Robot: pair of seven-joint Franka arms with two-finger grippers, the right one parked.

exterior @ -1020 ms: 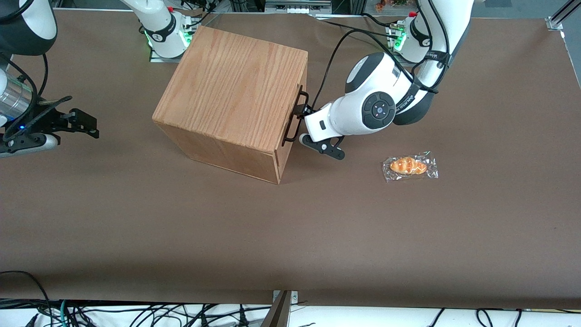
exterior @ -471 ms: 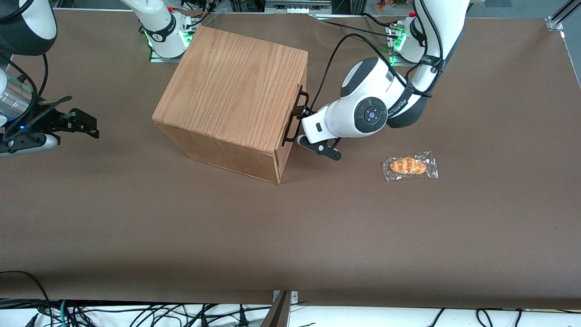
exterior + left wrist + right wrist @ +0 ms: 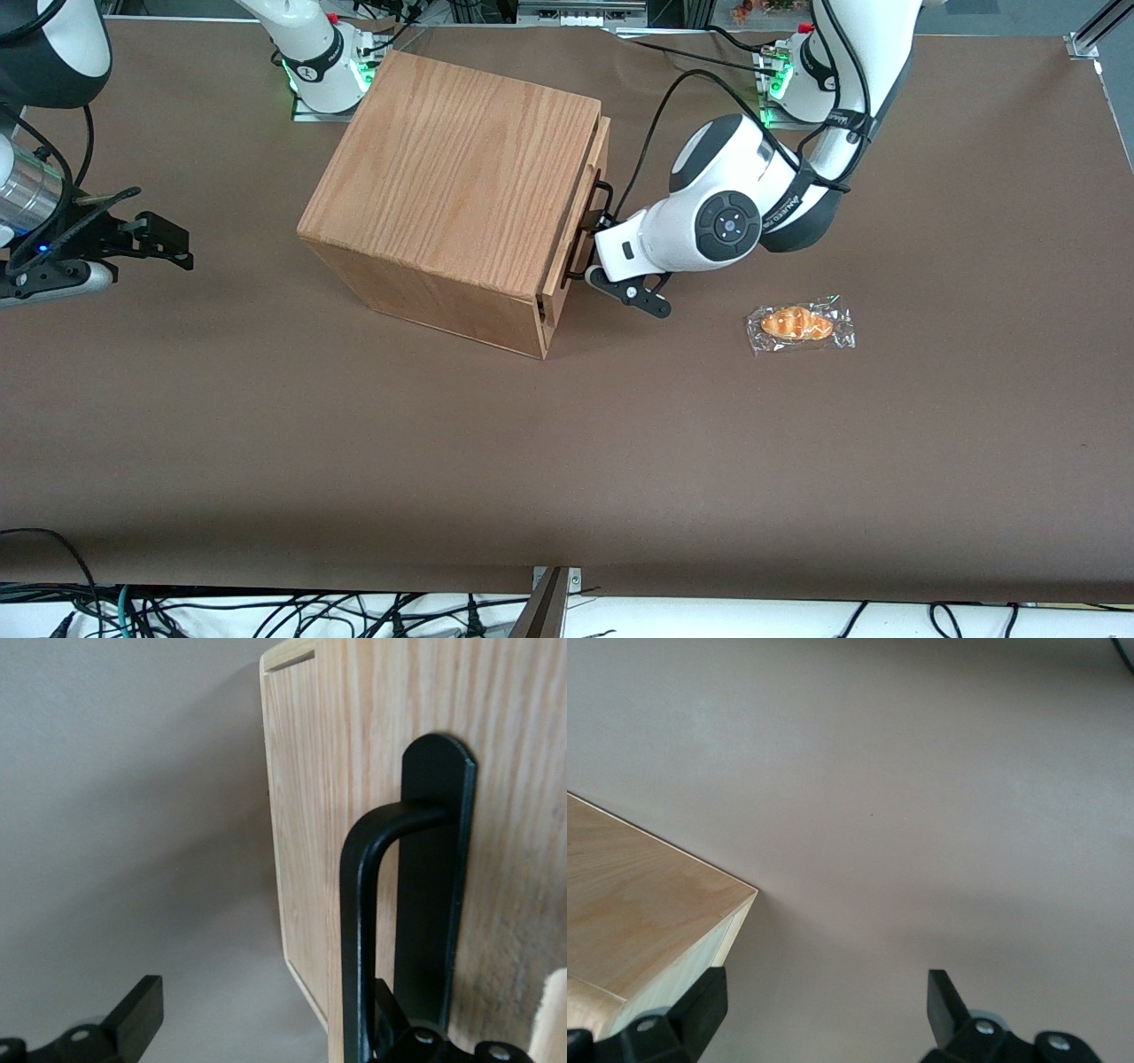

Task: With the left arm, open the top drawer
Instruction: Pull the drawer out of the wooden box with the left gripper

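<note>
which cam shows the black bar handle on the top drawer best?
Left wrist view: the thin black metal bar handle fills the frame, close against the oak-grain drawer front. Front view shows it small, beside the left arm's end effector. Right wrist view misses it.

Box (image 3: 461, 186) sits on the table (image 3: 567, 461), between the two arm bases, closer to the parked arm's end. Top drawer (image 3: 580, 217) sticks out a little from the box face that looks toward the working arm's end. Handle (image 3: 589, 230) runs along the drawer front. Left arm (image 3: 722, 217) reaches in from the working arm's end, gripper (image 3: 595, 252) right at the handle, one finger (image 3: 416, 1041) tucked between bar and drawer front, the other (image 3: 133, 1019) well apart from it. Wrapped pastry (image 3: 800, 324) lies on the table, nearer the front camera than the arm's elbow, well apart from the box, toward the working arm's end.
</note>
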